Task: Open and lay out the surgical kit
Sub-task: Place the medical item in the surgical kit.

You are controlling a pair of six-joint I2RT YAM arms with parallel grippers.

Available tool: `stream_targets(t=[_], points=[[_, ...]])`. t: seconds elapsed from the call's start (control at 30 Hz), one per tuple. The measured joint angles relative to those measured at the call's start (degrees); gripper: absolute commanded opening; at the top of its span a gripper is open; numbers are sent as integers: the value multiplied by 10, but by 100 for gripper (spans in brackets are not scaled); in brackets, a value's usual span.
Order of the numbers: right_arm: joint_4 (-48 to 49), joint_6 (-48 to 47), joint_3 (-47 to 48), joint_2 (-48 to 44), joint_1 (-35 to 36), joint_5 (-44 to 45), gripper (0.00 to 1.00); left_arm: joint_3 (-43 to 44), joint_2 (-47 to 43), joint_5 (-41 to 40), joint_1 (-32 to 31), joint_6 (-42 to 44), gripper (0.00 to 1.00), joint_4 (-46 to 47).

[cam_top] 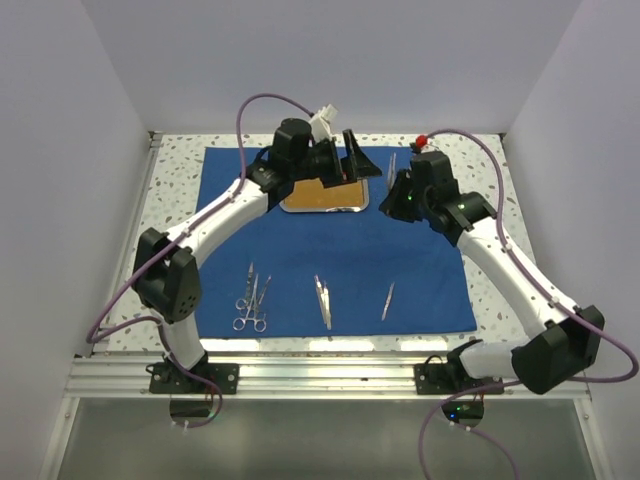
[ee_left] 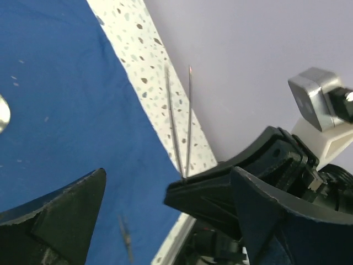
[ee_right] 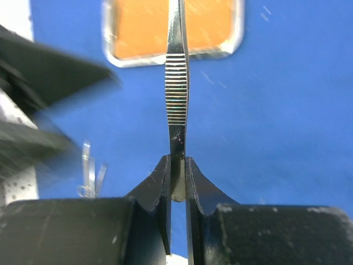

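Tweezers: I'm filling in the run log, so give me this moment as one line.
right hand shut on tweezers | left hand open near tray | tweezers held above cloth

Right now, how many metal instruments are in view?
5. Two ring-handled ones lie near-left on the cloth, two tweezers beside them, and another tweezers is in the right end effector. The left arm may hide others.

My fingers (ee_right: 151, 190) are black. The tweezers (ee_right: 176, 94) are silver and ribbed, the cloth (ee_right: 276, 110) royal blue, the tray (ee_right: 108, 33) orange inside, the table (cam_top: 175, 190) white, speckled.
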Motion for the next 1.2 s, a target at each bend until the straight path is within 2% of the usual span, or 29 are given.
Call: stream_targets(t=[0.17,0.3,0.47,0.63,0.87,0.9,0.93,0.97,1.0,1.03,1.1,1.2], points=[[-41,-2,-71,-67,-1,13,0,5,0,-16,50,53,99,-43],[-64,0,-134,-116,-1,9,0,20,13,-58,108,103,99,-93],[-80,26,-246,-171,-1,-15,0,130,92,-141,134,187,99,-179],[-89,58,-336,-180,0,-46,0,180,147,-174,135,236,99,-220],[-81,84,-370,-143,8,-76,0,181,178,-177,150,255,99,-239],[-78,87,-374,-133,10,-81,4,181,181,-177,151,257,99,-239],[-75,88,-378,-123,12,-85,15,182,183,-177,153,260,99,-239],[-73,88,-381,-113,14,-90,22,185,186,-177,154,261,99,-241],[-72,90,-381,-101,16,-95,34,187,189,-177,154,264,99,-242],[-70,91,-382,-91,18,-96,56,191,191,-178,154,266,99,-242],[-64,91,-381,-78,21,-98,70,199,196,-178,155,268,99,-243],[-65,89,-380,-70,23,-98,77,210,203,-180,155,279,99,-245]])
